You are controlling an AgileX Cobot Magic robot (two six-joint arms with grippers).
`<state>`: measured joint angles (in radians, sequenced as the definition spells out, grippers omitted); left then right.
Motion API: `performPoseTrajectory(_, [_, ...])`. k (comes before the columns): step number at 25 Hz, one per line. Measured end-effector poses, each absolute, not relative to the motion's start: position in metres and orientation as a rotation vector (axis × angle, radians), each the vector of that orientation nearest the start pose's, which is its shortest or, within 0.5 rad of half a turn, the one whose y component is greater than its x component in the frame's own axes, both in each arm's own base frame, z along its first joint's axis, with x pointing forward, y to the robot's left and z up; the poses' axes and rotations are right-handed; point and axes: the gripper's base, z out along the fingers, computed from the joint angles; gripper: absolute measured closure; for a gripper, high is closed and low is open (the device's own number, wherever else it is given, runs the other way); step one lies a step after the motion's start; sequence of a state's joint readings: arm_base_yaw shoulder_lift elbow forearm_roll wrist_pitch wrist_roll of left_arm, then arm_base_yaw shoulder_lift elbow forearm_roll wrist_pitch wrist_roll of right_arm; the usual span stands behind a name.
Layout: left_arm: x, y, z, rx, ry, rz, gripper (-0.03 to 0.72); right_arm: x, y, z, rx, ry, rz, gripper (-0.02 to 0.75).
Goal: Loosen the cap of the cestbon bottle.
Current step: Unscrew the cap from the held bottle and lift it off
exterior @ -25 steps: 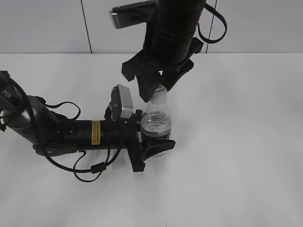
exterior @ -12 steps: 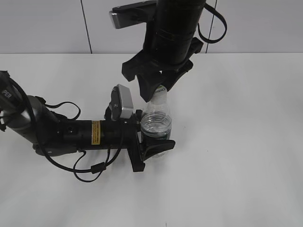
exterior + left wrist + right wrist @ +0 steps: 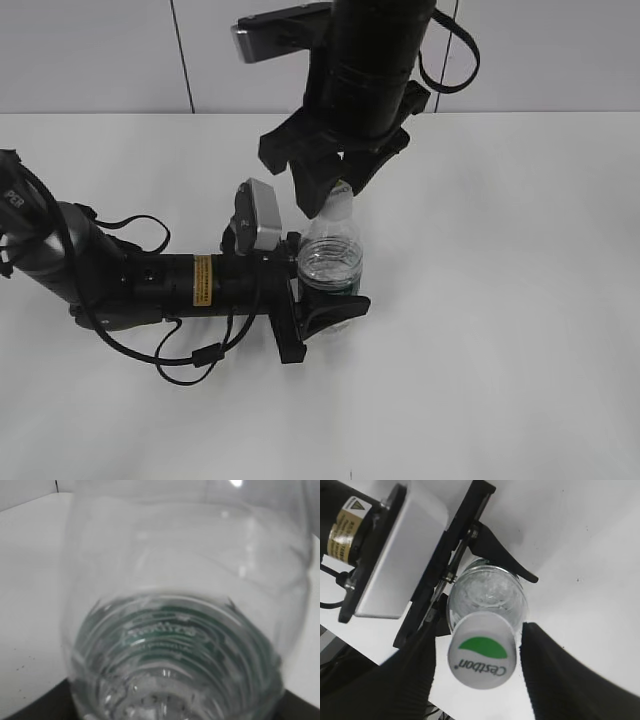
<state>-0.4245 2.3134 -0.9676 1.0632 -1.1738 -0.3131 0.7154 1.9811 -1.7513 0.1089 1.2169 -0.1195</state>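
Note:
The cestbon bottle (image 3: 331,262) stands on the white table, clear with a dark green label band. It fills the left wrist view (image 3: 180,605). My left gripper (image 3: 322,300) lies low along the table and is shut on the bottle's body; only its dark jaw edges show in its own view (image 3: 170,712). The white cap (image 3: 482,650) with its green half-disc sits on the neck. It shows partly in the exterior view (image 3: 340,192). My right gripper (image 3: 335,196) hangs over the bottle. Its fingers (image 3: 480,630) stand on either side of the cap with small gaps, open.
The left arm and its cables (image 3: 130,280) lie across the table's left side. The left wrist's white camera box (image 3: 400,555) sits close beside the bottle. A grey wall (image 3: 100,50) runs behind the table.
Hardly anything differs. My right gripper has shifted very slightly around the cap. The left gripper and the bottle have stayed in place.

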Motion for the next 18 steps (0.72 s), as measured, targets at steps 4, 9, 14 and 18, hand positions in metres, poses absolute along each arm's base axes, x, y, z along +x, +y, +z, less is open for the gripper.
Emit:
performPoseTrajectory(4, [0.3042,-0.218,0.052,1.215,1.492,-1.0,0.276,0.3074,0.2794,0.2642,-1.169,2.726,0.24,0.292])
performPoseTrajectory(9, [0.3042,-0.218,0.052,1.215,1.492,-1.0,0.276,0.3069,0.279,0.2661,-1.17,2.721,0.242,0.286])
performPoseTrajectory(14, [0.3042,-0.218,0.052,1.215,1.492,-1.0,0.276,0.3069,0.279,0.2661,-1.173,2.72,0.241,0.29])
performPoseTrajectory(18, [0.3041,-0.218,0.052,1.216,1.492,-1.0,0.276,0.3069,0.279,0.2661,-1.173,2.72,0.241,0.403])
